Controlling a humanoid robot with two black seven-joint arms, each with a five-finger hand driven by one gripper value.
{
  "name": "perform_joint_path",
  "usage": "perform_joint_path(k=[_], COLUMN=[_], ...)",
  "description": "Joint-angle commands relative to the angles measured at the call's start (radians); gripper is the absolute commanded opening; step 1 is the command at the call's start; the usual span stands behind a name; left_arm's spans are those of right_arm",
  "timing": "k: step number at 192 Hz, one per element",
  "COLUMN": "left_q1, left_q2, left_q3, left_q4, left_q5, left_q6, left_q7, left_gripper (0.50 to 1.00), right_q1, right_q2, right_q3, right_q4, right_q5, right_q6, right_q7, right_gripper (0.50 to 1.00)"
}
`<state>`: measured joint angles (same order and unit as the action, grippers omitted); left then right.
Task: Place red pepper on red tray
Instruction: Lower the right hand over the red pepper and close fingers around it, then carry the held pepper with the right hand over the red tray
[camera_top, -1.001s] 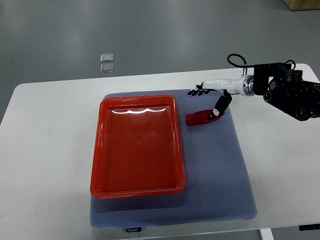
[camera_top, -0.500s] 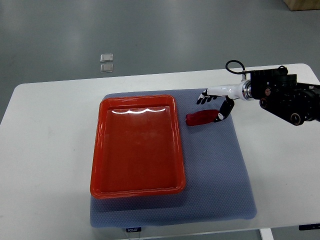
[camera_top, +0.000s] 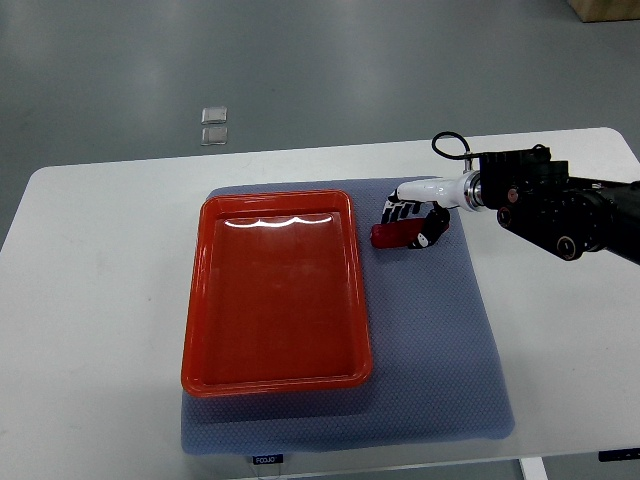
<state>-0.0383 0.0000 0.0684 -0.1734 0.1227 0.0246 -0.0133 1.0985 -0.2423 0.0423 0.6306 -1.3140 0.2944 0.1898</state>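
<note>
A dark red pepper (camera_top: 393, 236) lies on the blue-grey mat (camera_top: 430, 340), just right of the red tray's top right corner. The empty red tray (camera_top: 275, 380) fills the mat's left half. My right hand (camera_top: 410, 221) reaches in from the right edge and sits directly over the pepper, black fingers curled down on its far side and thumb on its right end. The fingers close around the pepper, which still rests on the mat. The left arm does not show.
The mat lies on a white table (camera_top: 90, 300). Two small clear squares (camera_top: 213, 125) lie on the grey floor beyond the table's far edge. My black forearm (camera_top: 560, 205) spans the table's right side.
My right hand has moved left and down over the pepper, and its fingers have gone from spread to curled around it. The pepper has barely shifted.
</note>
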Motion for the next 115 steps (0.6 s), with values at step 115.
perform_joint_path(k=[115], left_q1=[0.0], left_q2=[0.0], left_q3=[-0.001], left_q4=[0.0], left_q5=[0.0], left_q6=[0.0], left_q7=[-0.001], left_gripper=[1.0], right_q1=[0.014], right_q2=[-0.011], right_q3=[0.002], right_q4=[0.001], right_q5=[0.009], right_q6=[0.011], right_q7=[0.011], right_gripper=[0.5])
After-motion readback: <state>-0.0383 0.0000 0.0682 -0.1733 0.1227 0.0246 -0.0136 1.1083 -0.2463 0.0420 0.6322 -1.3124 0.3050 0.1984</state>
